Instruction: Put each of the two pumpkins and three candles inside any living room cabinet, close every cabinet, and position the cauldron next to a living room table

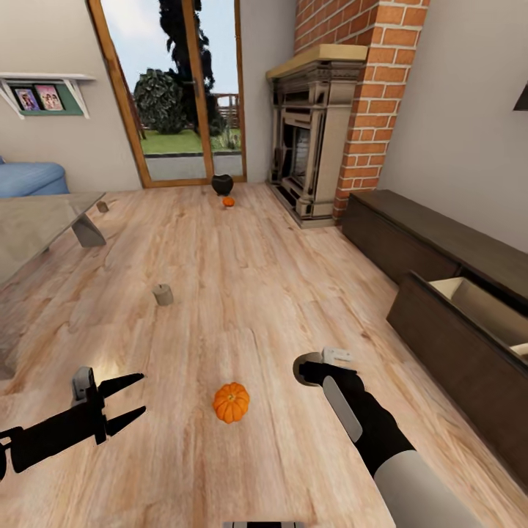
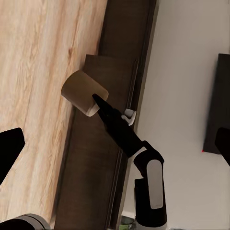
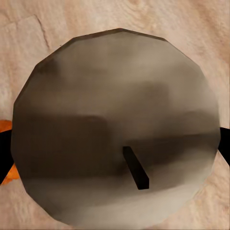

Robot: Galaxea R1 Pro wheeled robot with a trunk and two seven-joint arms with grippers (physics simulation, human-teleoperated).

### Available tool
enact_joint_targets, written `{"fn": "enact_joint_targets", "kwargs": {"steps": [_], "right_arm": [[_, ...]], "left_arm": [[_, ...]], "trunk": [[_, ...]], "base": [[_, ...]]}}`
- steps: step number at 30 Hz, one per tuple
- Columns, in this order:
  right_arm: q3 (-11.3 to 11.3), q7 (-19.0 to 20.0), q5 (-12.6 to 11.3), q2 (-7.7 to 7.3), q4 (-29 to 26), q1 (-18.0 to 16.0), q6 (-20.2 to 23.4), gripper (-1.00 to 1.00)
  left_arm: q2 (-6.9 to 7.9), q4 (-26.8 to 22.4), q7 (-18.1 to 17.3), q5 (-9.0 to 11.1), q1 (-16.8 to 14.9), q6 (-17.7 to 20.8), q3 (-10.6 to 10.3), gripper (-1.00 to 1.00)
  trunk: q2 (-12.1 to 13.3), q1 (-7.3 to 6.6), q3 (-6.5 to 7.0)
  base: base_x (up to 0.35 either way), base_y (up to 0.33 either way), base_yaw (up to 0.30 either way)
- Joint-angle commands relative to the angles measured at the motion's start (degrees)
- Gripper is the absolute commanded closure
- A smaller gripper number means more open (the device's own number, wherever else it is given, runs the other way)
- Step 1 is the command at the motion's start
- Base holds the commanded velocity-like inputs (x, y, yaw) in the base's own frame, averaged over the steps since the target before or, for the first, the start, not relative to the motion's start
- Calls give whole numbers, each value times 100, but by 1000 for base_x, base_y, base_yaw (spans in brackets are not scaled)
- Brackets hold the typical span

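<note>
One orange pumpkin [image 1: 231, 402] lies on the wood floor between my two arms. My right gripper [image 1: 314, 371] is shut on a candle [image 1: 299, 364], just right of that pumpkin; the candle's top and wick [image 3: 115, 129] face the right wrist camera, and its side [image 2: 82, 92] shows in the left wrist view. My left gripper [image 1: 132, 401] hangs open and empty to the pumpkin's left. Another candle [image 1: 163, 294] stands on the floor farther ahead. The black cauldron [image 1: 222, 183] and a second pumpkin [image 1: 229, 201] sit by the glass door. A cabinet [image 1: 455, 345] on the right has a drawer open [image 1: 480, 302].
The grey-topped table [image 1: 37, 220] stands at the left, with a small cream object [image 1: 103, 207] near its leg. The farther section of the dark cabinet [image 1: 411, 231] is shut along the right wall. A brick fireplace [image 1: 312, 147] fills the far right corner, and a blue sofa [image 1: 26, 178] is far left.
</note>
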Motion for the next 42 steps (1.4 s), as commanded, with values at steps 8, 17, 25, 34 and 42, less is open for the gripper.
{"fn": "enact_joint_targets", "kwargs": {"steps": [8, 17, 25, 34, 42], "right_arm": [[12, -69, -68, -6, -6, -4, 3, 100], [12, -72, -65, -6, -6, -4, -18, 100], [13, -70, -58, 2, -2, -4, -24, 100], [20, -69, -59, 2, -6, -4, -24, 100], [21, -77, -72, 4, 0, -4, -8, 100]], "left_arm": [[-23, 234, 77, -1167, -3, -1, 817, -100], [-34, 261, 9, -1148, -3, 11, 1088, -100], [-24, 260, 35, -946, -3, 8, 1086, -100], [-22, 260, 57, -952, -3, 2, 1089, -100], [-14, 260, 57, -957, -3, 2, 1090, -100]], "trunk": [[-2, 0, -5], [2, -8, 61], [13, -29, 238], [25, -52, 438], [35, -72, 615]], "base": [[79, 233, -2], [6, 17, 0], [0, 0, 0], [0, 0, 0], [0, 0, 0]]}}
